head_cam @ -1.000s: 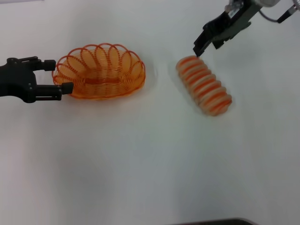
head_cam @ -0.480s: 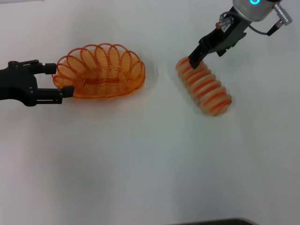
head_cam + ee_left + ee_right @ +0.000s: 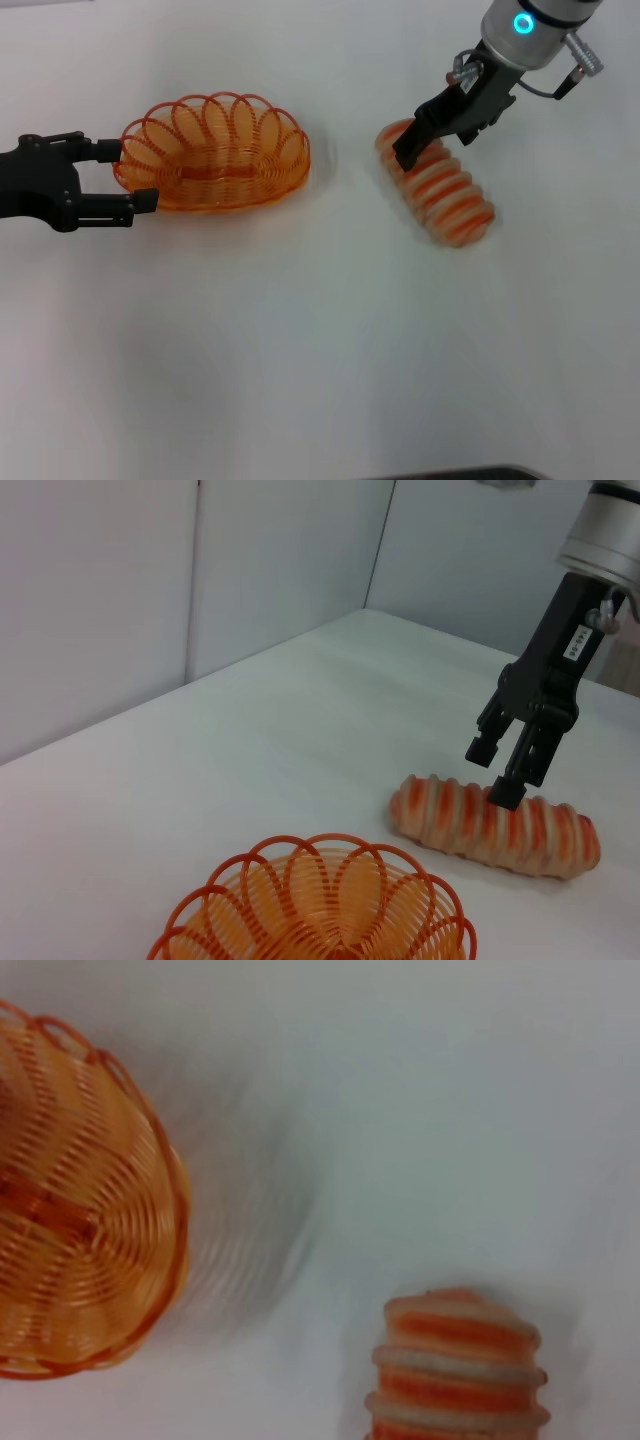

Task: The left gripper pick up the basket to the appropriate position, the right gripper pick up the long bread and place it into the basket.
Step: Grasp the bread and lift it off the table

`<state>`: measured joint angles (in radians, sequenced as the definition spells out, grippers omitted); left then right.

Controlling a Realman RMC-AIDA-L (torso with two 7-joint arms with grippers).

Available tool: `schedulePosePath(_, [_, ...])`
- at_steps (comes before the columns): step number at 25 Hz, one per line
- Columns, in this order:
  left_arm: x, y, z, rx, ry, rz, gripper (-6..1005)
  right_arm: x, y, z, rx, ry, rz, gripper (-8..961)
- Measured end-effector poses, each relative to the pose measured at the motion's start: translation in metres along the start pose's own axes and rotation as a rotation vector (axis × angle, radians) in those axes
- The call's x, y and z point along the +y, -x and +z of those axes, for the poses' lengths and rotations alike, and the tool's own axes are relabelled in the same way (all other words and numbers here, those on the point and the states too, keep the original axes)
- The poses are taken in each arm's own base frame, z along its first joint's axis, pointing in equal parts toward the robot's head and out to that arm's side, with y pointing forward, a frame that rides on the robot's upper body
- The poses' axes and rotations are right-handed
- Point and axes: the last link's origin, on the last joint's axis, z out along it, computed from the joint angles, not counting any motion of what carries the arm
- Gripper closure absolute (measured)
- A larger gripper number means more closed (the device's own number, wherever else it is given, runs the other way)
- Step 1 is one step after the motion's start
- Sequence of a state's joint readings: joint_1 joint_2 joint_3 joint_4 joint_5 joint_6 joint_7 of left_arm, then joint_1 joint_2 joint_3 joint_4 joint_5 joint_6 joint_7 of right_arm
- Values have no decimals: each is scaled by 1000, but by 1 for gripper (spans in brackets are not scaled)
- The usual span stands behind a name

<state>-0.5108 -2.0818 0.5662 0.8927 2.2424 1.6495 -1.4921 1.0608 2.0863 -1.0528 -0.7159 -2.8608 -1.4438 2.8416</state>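
**2 pincers at their targets, nothing lifted**

We see the basket (image 3: 214, 152) sitting on the white counter (image 3: 300, 340), toward the left side of the head view, with its long axis running across the view. The left pincer (image 3: 139, 174) reaches in from the left edge, its 2 black fingers spread wide on either side of the basket's near end: one fingertip sits beside the scalloped rim, the other beside the base. We cannot tell whether either finger touches the wire.

The long bread (image 3: 437, 185) lies on the counter well apart from the basket, on the right, angled diagonally. The right pincer (image 3: 412, 145) comes down from the upper right and sits over the end of the loaf nearer the basket. In the left wrist view the right pincer (image 3: 497, 773) shows 2 fingers spread wide, one tip against the ridged top of the long bread (image 3: 495, 825) and the other just above it. It grips nothing.

The right wrist view shows the rounded end of the long bread (image 3: 460, 1370) and one end of the basket (image 3: 70, 1200), with bare counter between them.
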Motion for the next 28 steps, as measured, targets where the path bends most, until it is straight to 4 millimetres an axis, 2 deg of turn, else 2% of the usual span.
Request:
schedulePosePath(13, [1,5,1,-1,2,-7,127,5,-6,23,43,-52,-57,31])
schedulePosePath(24, [3,8,2,0,3,-10,126,9,-9,25,46,-4,-62,48])
schedulePosePath(27, [4,9,1,-1,2,-11,127,9,-10,24,51,2,-64,278])
schedulePosePath(28, [4,9,1,-1,2,-11,127,9,-10,24,52,3,-64,292])
